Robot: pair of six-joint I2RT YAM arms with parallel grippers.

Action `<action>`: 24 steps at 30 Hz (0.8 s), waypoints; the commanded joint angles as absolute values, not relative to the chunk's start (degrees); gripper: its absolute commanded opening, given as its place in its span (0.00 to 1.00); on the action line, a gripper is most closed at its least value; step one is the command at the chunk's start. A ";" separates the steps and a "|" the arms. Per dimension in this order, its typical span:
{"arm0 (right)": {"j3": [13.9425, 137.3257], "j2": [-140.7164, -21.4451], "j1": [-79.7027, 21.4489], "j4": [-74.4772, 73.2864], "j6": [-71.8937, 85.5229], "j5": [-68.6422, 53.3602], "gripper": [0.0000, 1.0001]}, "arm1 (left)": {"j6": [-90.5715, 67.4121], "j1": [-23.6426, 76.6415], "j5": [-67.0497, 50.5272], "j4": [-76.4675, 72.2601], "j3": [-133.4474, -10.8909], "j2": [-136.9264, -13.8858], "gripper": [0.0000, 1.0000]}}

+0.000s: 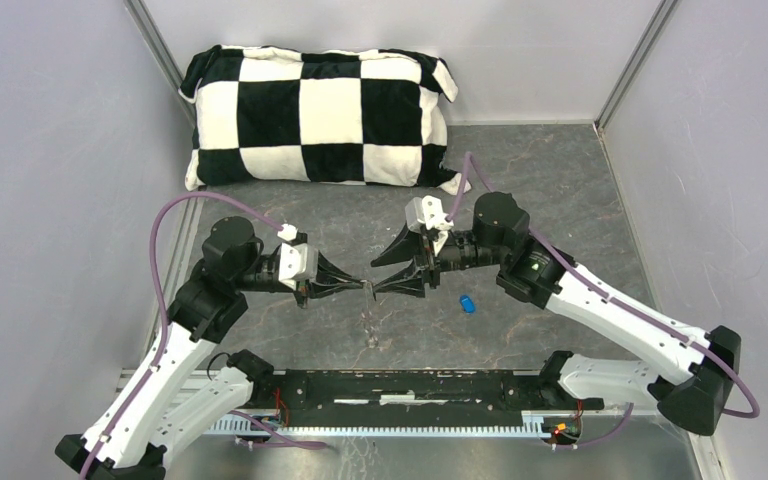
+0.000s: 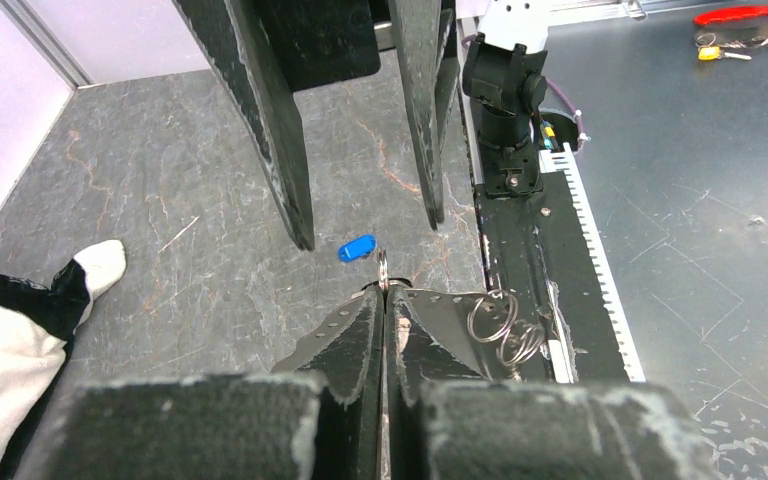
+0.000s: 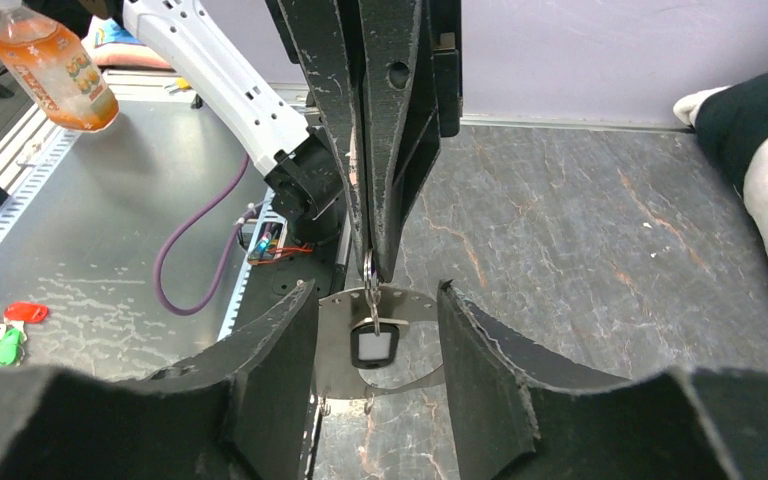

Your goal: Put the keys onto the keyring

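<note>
OK, half done by the look of it, watch the snag

Your left gripper (image 2: 383,292) is clamped tight on the keyring (image 2: 383,268), with the black key (image 3: 373,347) hanging below. Your right gripper (image 1: 374,278) is spread and empty, straddling that key. The blue key (image 1: 468,303) lies flat on the table (image 1: 560,200) near the right wrist. Risks: pulling back could snag the dangling key and twist the keyring loose, and the blue key may skid.

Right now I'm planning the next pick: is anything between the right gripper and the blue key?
Nothing visible. The blue key lies alone on the table beside the open right gripper, back from its fingertips. The left gripper, shut on the keyring, is on the other side.
</note>
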State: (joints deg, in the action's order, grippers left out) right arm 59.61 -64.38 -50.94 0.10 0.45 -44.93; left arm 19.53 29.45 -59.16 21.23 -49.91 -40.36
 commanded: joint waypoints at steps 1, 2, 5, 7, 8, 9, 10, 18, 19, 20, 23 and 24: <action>61.54 -66.21 -50.80 4.90 2.38 -48.57 0.51 | 22.03 29.54 -61.06 20.56 -52.75 -40.35 0.02; 61.60 -66.46 -50.80 4.81 2.34 -48.69 0.51 | 22.06 29.53 -61.08 20.53 -52.81 -40.34 0.02; 61.36 -66.75 -50.80 5.00 2.03 -48.69 0.48 | 21.98 29.53 -61.12 20.50 -52.93 -40.34 0.02; 61.48 -67.12 -50.80 5.01 2.16 -48.84 0.45 | 21.97 29.53 -61.26 20.51 -52.91 -40.34 0.02; 61.46 -67.35 -50.83 5.01 2.13 -48.93 0.43 | 21.95 29.53 -61.31 20.50 -52.99 -40.34 0.02; 61.50 -67.53 -50.75 5.01 2.20 -49.04 0.41 | 21.96 29.55 -61.32 20.48 -53.04 -40.34 0.02; 61.51 -67.82 -50.80 5.09 2.28 -49.26 0.38 | 21.96 29.53 -61.42 20.53 -53.08 -40.34 0.02; 61.40 -69.36 -50.78 3.44 1.41 -50.86 0.17 | 21.57 29.55 -61.51 20.54 -53.69 -40.20 0.02; 61.40 -69.35 -50.80 3.28 1.28 -51.01 0.11 | 21.57 29.53 -61.48 20.51 -53.70 -40.10 0.02; 61.42 -69.35 -50.80 3.21 1.11 -51.15 0.04 | 21.60 29.54 -61.64 20.53 -53.62 -40.10 0.02; 61.73 -68.77 -50.77 2.81 1.25 -51.45 0.00 | 21.66 29.60 -61.95 20.50 -53.29 -40.33 0.02; 61.83 -68.42 -50.84 2.77 1.61 -51.42 0.00 | 21.69 29.54 -61.92 20.48 -53.14 -40.43 0.02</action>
State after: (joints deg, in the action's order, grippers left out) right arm 59.66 -69.19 -50.94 2.72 1.32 -50.22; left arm 19.51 29.45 -60.14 22.22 -50.76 -40.51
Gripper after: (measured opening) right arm 0.014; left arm 0.026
